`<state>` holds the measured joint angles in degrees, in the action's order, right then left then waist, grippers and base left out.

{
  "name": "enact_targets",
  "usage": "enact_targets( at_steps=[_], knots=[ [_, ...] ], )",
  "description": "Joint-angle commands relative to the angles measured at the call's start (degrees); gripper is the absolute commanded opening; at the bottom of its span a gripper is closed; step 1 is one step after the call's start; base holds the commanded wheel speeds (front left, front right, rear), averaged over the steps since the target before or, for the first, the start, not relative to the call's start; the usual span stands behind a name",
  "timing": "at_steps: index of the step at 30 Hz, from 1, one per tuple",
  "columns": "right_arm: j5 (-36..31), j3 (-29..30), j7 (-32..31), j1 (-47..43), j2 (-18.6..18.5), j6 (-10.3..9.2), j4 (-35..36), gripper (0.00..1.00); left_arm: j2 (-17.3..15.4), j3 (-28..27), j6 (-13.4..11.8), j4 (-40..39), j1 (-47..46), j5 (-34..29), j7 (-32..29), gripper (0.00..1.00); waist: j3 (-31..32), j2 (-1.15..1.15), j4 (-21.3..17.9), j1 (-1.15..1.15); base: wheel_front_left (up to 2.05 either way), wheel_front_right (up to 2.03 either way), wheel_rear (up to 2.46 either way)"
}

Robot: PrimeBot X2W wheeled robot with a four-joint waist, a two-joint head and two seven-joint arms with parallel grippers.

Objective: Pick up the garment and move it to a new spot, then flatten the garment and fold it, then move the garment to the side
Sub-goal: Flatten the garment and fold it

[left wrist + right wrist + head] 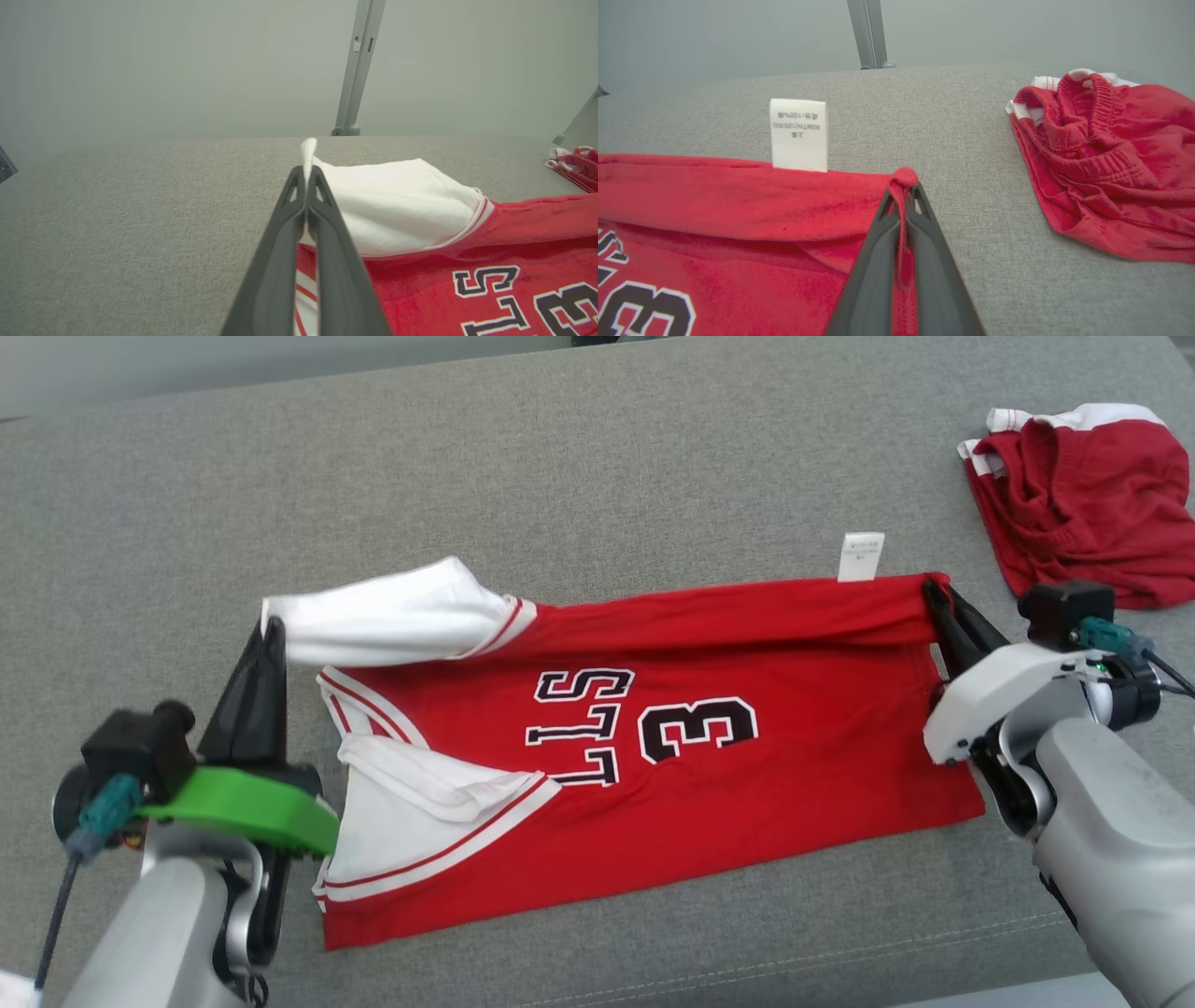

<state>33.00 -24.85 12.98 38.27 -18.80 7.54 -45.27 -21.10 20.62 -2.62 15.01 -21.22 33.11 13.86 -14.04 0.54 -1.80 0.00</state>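
**A:** Where's the jersey?

**B:** The jersey [709, 775] lies mid-cushion [560, 476], print side up, with the collar end left and the hem right. Its near edge lies flat on the grey fabric. At the near left, one white sleeve [420, 793] is folded in over the red.

**A:** And the grippers?

**B:** Both are pinched together on cloth. The left gripper [271, 627] has its fingers clamped on the tip of the far sleeve [392, 616], at the jersey's far left corner. The right gripper [934, 586] is clamped on a bunch of red hem at the far right corner.

**A:** What's between them?

**B:** The far edge runs from one grip to the other as a rolled red fold.

**A:** Anything past that?

**B:** A white label [861, 556] sticks out from the far edge near the right end, standing up clear of the cushion. Further right and farther back, red shorts [1092, 504] with white trim sit crumpled, apart from the jersey. Beyond the cushion's far edge stands a grey post [357, 65].
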Motion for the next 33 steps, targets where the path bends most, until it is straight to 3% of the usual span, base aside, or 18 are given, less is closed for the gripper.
enact_targets(
  at_steps=[1,9,19,28,30,31,32,33],
  knots=[
    [0.68,0.11,0.89,-2.8,-0.97,-0.12,1.48,0.0,-0.59,-0.61,-1.7,-3.41,4.56,1.12,-0.22,0.0,1.03,-0.54,-0.28,0.0,0.0,0.0,0.0],
    [1.05,2.73,1.84,-11.44,-1.99,-0.12,6.2,0.0,0.95,0.11,-6.28,-12.85,19.24,3.85,-1.54,0.0,2.08,-0.54,-0.26,0.0,0.0,0.0,0.0],
    [-1.84,7.0,2.05,-16.28,-1.66,-0.12,9.54,0.0,2.61,2.2,-6.82,-13.13,23.5,4.84,-1.86,0.0,2.58,-0.54,0.02,0.0,0.0,0.0,0.0],
    [-4.04,9.8,1.49,-20.86,0.44,-0.12,12.01,0.0,3.16,2.87,-5.87,-8.68,23.59,5.19,-1.52,0.0,3.5,-0.54,-0.4,0.0,0.0,0.0,0.0],
    [-4.37,10.15,1.54,-21.5,0.78,-0.12,11.96,0.12,3.26,3.19,-5.81,-7.69,23.57,5.19,-1.7,0.0,3.84,-0.54,-0.48,0.0,0.0,0.0,0.0],
    [-4.66,10.49,1.58,-21.71,0.86,-0.12,11.91,0.44,3.22,3.33,-5.72,-7.35,23.58,5.07,-1.69,0.0,4.01,-0.54,-0.51,0.0,0.0,0.0,0.0],
    [-4.92,10.81,1.63,-22.05,1.11,-0.12,11.93,0.93,3.27,3.42,-5.65,-7.03,23.68,5.09,-1.64,0.05,4.23,-0.54,-0.51,0.0,0.0,0.0,0.0],
    [-4.97,11.25,1.71,-22.54,1.39,-0.12,12.0,1.0,3.29,3.51,-5.53,-6.77,23.87,5.22,-1.59,0.35,4.49,-0.54,-0.48,0.0,0.0,0.0,0.0]
  ],
)
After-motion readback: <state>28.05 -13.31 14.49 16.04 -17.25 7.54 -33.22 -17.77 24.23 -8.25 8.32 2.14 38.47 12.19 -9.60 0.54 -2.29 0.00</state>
